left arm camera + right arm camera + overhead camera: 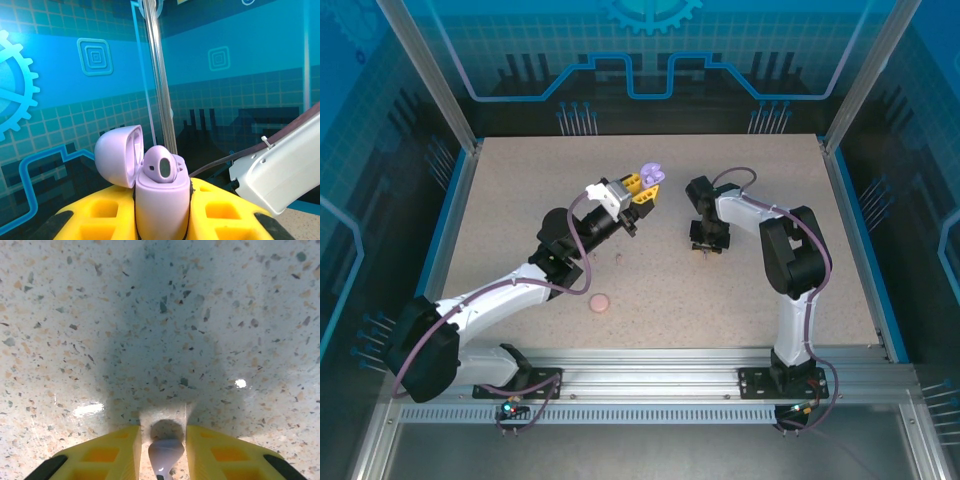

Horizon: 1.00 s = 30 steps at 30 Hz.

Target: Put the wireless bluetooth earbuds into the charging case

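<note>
Lilac charging case [161, 200] open, clamped in left tool [646, 184], one bud [162, 167] seated. Right tool [163, 432] narrow around second bud [165, 456] on tabletop [160, 315], grip unclear. Pink case [601, 302] waiting.

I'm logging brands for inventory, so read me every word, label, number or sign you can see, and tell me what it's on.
No readable text anywhere.
Backdrop panels: gear and nested-square graphics, no letters.
Lilac charging case: no marking visible.
Pink case: too small to tell.
</note>
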Motion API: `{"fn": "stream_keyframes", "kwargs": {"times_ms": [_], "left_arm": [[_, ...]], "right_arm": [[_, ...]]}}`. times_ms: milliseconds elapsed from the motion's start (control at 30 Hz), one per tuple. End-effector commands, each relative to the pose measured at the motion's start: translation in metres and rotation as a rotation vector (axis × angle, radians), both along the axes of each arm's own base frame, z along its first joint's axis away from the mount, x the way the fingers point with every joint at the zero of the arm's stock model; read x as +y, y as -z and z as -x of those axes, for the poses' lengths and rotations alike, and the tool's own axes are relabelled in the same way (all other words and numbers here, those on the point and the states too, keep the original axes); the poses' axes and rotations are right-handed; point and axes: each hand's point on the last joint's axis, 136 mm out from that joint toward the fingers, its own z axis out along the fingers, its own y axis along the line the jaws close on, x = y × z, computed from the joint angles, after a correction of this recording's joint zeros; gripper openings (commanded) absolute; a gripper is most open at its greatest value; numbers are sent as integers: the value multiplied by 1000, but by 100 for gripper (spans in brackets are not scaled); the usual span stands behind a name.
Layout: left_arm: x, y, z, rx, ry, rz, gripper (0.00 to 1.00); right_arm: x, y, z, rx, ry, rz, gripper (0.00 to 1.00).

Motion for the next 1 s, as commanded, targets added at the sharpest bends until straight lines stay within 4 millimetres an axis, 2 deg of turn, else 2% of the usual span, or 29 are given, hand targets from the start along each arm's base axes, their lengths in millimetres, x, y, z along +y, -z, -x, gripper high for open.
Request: {"fn": "stream_keyframes", "kwargs": {"times_ms": [0, 133, 400, 767, 900, 967], "left_arm": [[3, -12, 4, -39, -8, 27, 0], [2, -12, 4, -39, -4, 29, 0], [1, -14, 3, -31, 1, 35, 0], [2, -15, 3, -24, 0, 37, 0], [2, -17, 4, -26, -1, 39, 0], [2, -18, 4, -28, 0, 40, 0]], "right_arm": [[-6, 6, 1, 18, -4, 26, 27], [-4, 1, 1, 7, -5, 10, 23], [0, -26, -3, -61, -15, -32, 20], [6, -51, -6, -157, -32, -97, 17], [9, -71, -9, -225, -31, -137, 17], [10, -89, -11, -275, -36, -155, 17]]}}
